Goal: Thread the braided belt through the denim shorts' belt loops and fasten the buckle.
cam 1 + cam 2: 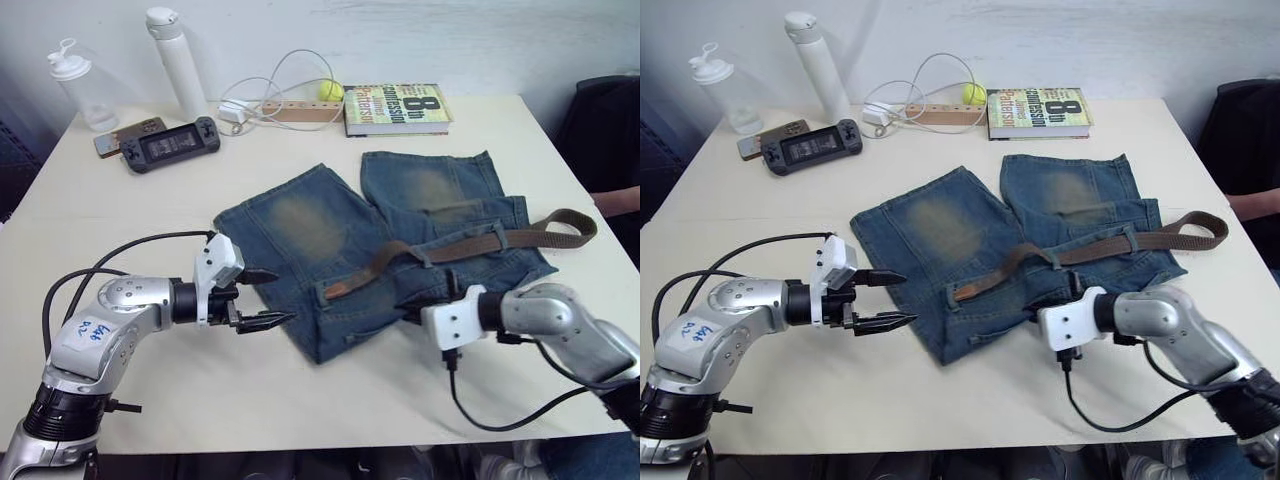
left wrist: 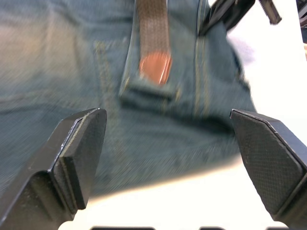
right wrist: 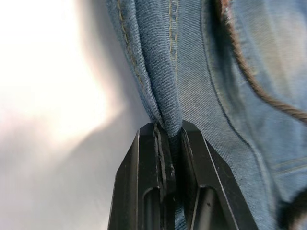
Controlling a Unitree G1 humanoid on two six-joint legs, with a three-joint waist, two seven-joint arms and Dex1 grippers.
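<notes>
Right end effector [image 3: 169, 132] pinches the denim shorts [image 1: 310, 235] waistband; left end effector [image 1: 262, 298], fingers apart, faces the braided belt [image 1: 440, 248] tip

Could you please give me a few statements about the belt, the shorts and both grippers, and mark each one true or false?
1. The right gripper is shut on a fold of the denim shorts. True.
2. The left gripper holds the braided belt. False: its jaws are open and empty, beside the shorts.
3. The belt's tan tip lies on the shorts. True.
4. The belt lies off the shorts, on the table. False: it runs across the waistband.
</notes>
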